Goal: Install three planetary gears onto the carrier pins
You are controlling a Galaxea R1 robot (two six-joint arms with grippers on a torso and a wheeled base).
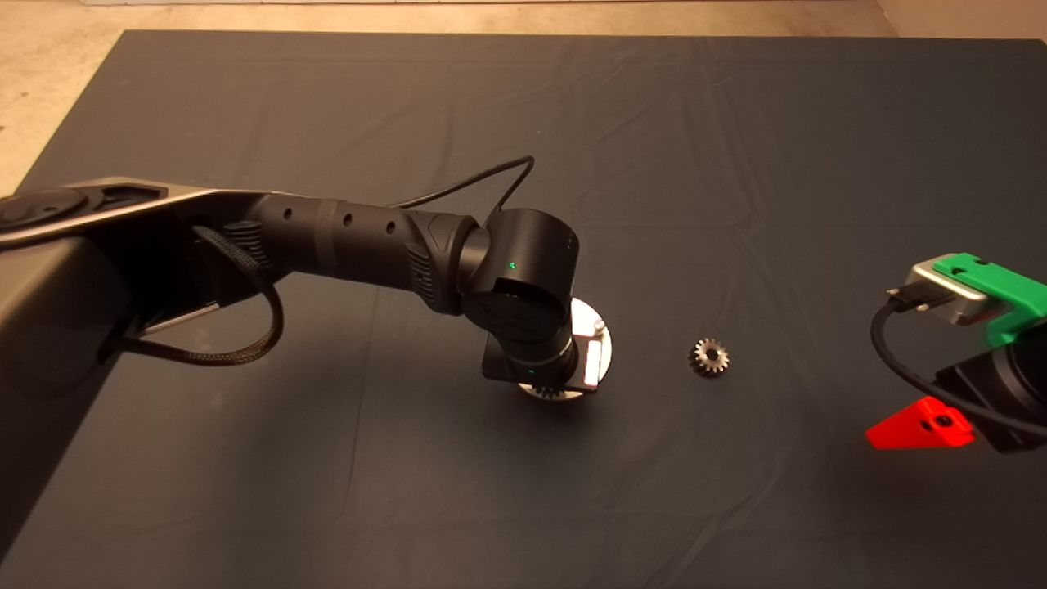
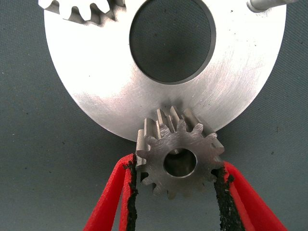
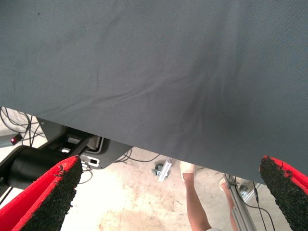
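My left gripper (image 2: 178, 171) is shut on a planetary gear (image 2: 180, 161), its black pads pressing both sides of the teeth. The gear sits at the rim of the silver carrier disc (image 2: 110, 91), and silver metal shows inside its centre hole. A second gear (image 2: 82, 10) stands on the disc at its far side. One bare carrier pin (image 2: 267, 5) sticks up. In the head view the left arm covers most of the disc (image 1: 590, 321). A third gear (image 1: 709, 357) lies loose on the mat to the disc's right. My right gripper (image 3: 166, 190) is open and parked at the right edge.
The dark mat (image 1: 736, 164) covers the table, with wrinkles. The right wrist view looks past the mat's edge at the floor, cables, a stand and a person's leg (image 3: 195, 199). A red finger (image 1: 923, 425) of the right gripper shows in the head view.
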